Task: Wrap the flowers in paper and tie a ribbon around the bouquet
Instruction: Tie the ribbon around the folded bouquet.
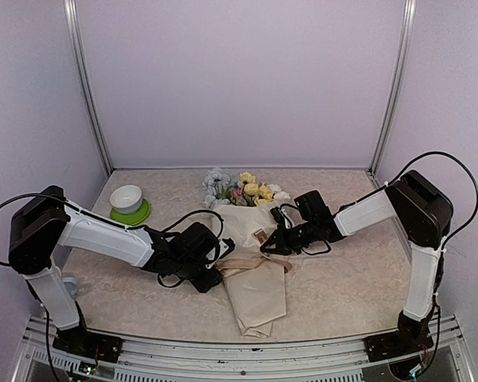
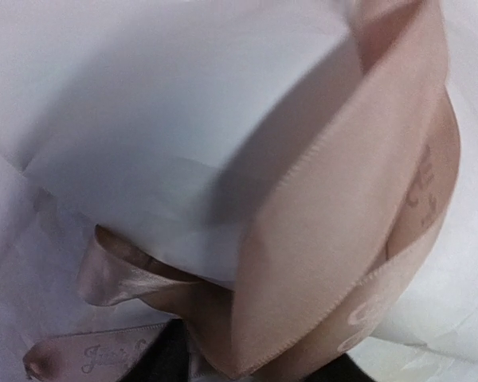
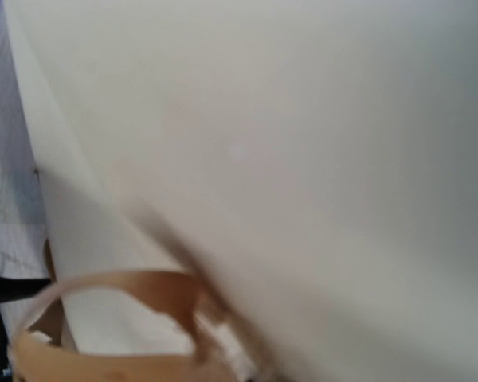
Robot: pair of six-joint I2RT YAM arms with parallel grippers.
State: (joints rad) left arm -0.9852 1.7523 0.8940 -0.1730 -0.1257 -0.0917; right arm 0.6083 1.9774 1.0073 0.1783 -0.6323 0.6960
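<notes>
Top external view: the bouquet (image 1: 255, 274) lay at the middle of the desk (image 1: 342, 294), its flowers (image 1: 251, 189) pointing to the far edge and the paper (image 1: 259, 306) reaching almost to the near edge. The ribbon (image 1: 253, 264) crossed the paper at its waist. The left gripper (image 1: 220, 253) pressed in from the left side; its wrist camera was filled with ribbon and paper, and its fingers stood apart. The right gripper (image 1: 271, 243) was closed at the ribbon's right loop; whether it pinched the ribbon could not be told. Both arms flanked the bouquet. A white bowl (image 1: 126, 196) on a green plate (image 1: 137, 215) stood well apart near the far left corner.
</notes>
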